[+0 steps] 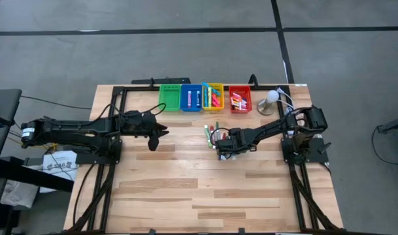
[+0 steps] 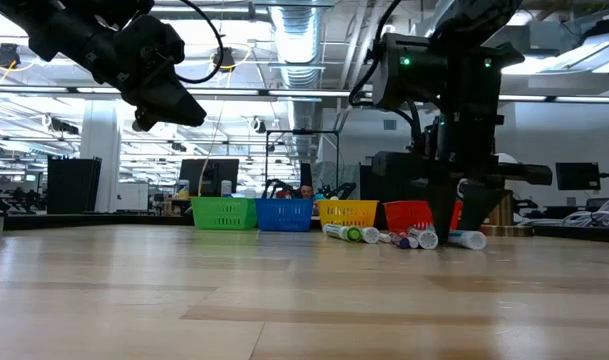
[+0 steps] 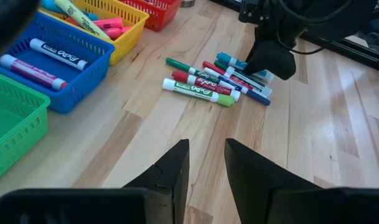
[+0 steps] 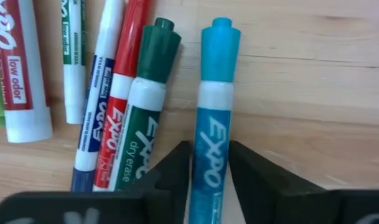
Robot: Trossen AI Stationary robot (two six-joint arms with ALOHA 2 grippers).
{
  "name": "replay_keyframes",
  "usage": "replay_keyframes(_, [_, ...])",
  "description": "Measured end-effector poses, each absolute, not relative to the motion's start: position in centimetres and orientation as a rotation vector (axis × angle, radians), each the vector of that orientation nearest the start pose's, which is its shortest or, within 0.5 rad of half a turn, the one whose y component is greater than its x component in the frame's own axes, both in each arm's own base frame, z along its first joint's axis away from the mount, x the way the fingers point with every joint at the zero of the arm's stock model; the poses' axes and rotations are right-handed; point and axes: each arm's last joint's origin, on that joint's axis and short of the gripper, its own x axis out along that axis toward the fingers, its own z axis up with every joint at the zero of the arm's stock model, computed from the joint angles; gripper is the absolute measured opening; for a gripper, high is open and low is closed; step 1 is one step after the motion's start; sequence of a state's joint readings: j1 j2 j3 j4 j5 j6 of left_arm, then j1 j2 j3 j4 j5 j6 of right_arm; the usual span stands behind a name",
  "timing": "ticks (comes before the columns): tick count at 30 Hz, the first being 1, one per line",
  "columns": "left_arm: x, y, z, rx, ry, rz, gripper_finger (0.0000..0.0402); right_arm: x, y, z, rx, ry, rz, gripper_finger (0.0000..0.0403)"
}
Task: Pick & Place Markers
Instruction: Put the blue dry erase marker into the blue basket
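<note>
- Right gripper is low on the table, its jaws pressed against either side of a cyan marker lying flat between them
- Just beside those jaws lie a green marker and the other loose markers
- Left gripper hangs above the wood, jaws slightly apart on nothing
- Beyond both: four bins, all but the green one holding more markers

Open-plan lab, exposed ceiling ducts, monitors
</note>
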State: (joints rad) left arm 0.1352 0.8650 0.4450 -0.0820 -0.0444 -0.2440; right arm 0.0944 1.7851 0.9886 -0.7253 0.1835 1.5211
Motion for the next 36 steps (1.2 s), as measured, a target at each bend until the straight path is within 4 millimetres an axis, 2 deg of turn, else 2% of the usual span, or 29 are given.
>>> replay_keyframes(5, [18.0, 2.6, 21.3, -0.261, 0.478, 0.236, 0.0102, 29.3, 2.3, 13.3, 0.995, 1.114, -1.155, 0.0045])
replay_keyframes(13, [18.0, 2.6, 21.3, -0.261, 0.478, 0.236, 0.0102, 28.9, 2.9, 13.8, 1.011, 1.168, -1.115, 0.0045])
replay_keyframes(18, [18.0, 2.6, 21.3, -0.261, 0.478, 0.236, 0.0102, 28.1, 3.3, 16.0, 1.044, 1.13, -1.081, 0.0064])
replay_keyframes(22, [18.0, 2.6, 21.3, -0.261, 0.478, 0.236, 0.0102, 27.7, 3.6, 18.3, 1.051, 0.991, -1.037, 0.0054])
replay_keyframes(27, [18.2, 2.5, 21.6, -0.293, 0.443, 0.207, 0.0102, 27.5, 3.9, 21.4, 1.051, 0.734, -0.954, 0.005])
replay_keyframes(36, [19.1, 2.2, 24.3, -0.303, 0.17, -0.036, 0.0102, 29.2, 3.4, 26.0, 0.925, 0.346, -0.714, 0.0057])
